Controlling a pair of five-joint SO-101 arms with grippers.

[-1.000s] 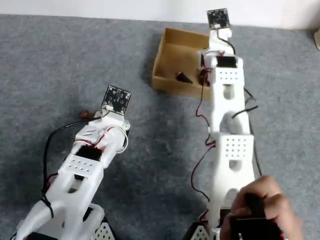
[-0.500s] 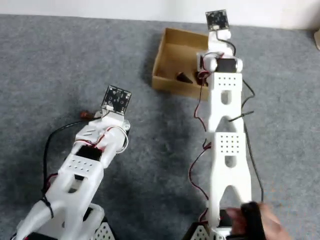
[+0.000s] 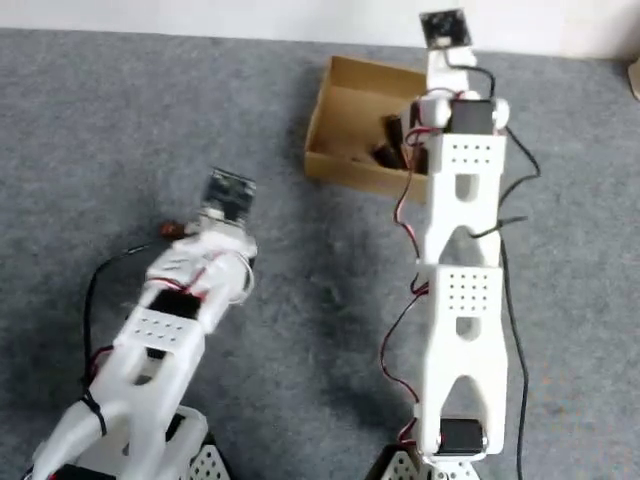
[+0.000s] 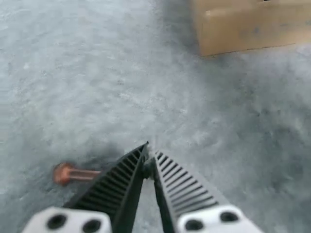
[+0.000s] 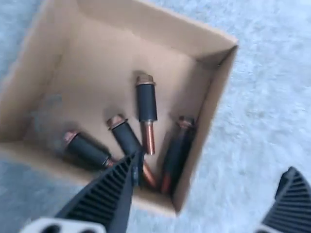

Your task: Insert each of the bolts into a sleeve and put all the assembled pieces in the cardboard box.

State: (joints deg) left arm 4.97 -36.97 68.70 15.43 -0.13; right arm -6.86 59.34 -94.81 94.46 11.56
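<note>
Four done, one to go: on the grey carpeted worktop [image 3: 300, 300], the right claw [image 5: 214, 162] hung wide open and empty above the near edge of the cardboard box [image 5: 146, 22], its two fingers spread far apart.

Four assembled pieces lay flat on the box floor, each a copper bolt in a black sleeve. One piece [image 5: 146, 104] lay with its long axis running from the far wall toward the claw. Its head pointed at the far wall and its bare shank tip pointed back at the claw. A second piece [image 5: 127, 138] and a third piece [image 5: 175, 153] flanked it, also head-away but slanted, so their shank tips drew close together near the claw-side wall. A fourth piece [image 5: 85, 149] lay off to one side, more crosswise, close along that same wall.

From above, the box [image 3: 345, 168] sat toward the far side of the worktop, beneath the right arm's wrist.

Well apart from it, a loose bolt [image 4: 73, 173] lay flat on the carpet with no sleeve on it. Its head pointed away from the left claw [image 4: 148, 158], and its shank ran toward the claw and passed out of sight behind one finger. That claw was closed, tips together, with nothing visible between them.
</note>
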